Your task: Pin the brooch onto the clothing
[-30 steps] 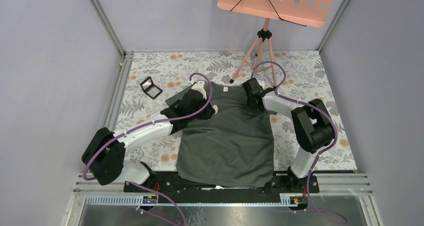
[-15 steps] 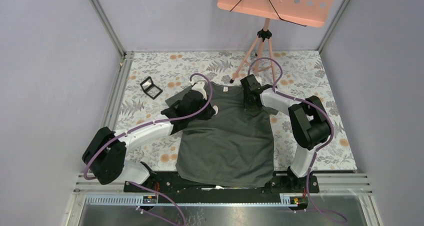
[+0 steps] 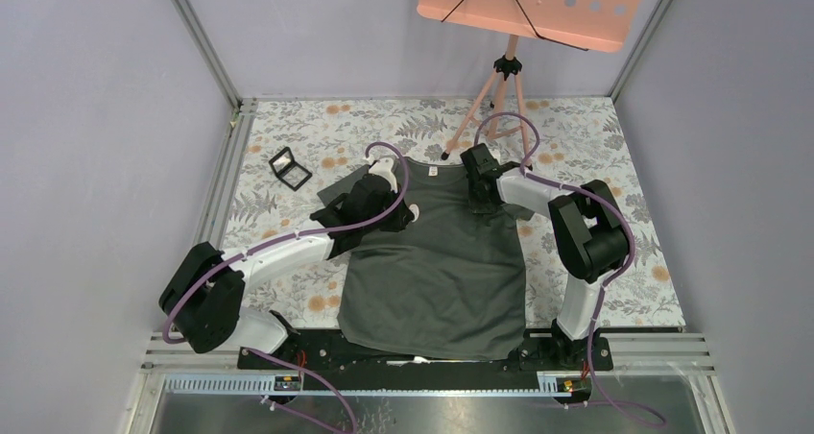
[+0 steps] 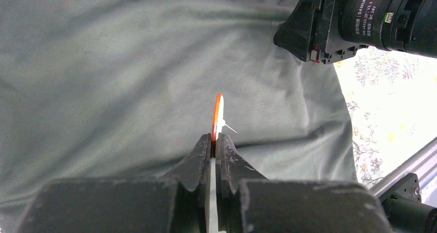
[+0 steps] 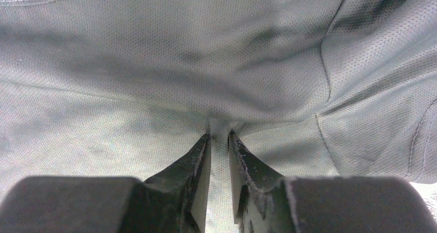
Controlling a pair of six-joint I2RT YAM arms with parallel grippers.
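The clothing [image 3: 437, 261], a dark grey-green T-shirt, lies flat on the table with its neck at the far side. My left gripper [image 3: 407, 211] hovers over the shirt's left chest and is shut on the brooch [image 4: 218, 117]. The brooch stands edge-on as a thin orange disc with a white back, and its pin sticks out to the right above the cloth [image 4: 103, 63]. My right gripper [image 3: 480, 204] is down on the shirt's right shoulder. In the right wrist view its jaws [image 5: 219, 135] are closing on a small raised fold of the cloth [image 5: 154, 63].
A small black square case [image 3: 290, 168] lies on the floral tablecloth at the far left. A pink music stand [image 3: 528, 7] stands at the back, with its tripod legs [image 3: 485, 98] just behind the shirt's neck. The right wrist's housing [image 4: 360, 16] is close to the left gripper.
My right gripper has slid left and a little farther back along the shirt's right shoulder, drawing the cloth with it. The left gripper with the brooch has barely moved.
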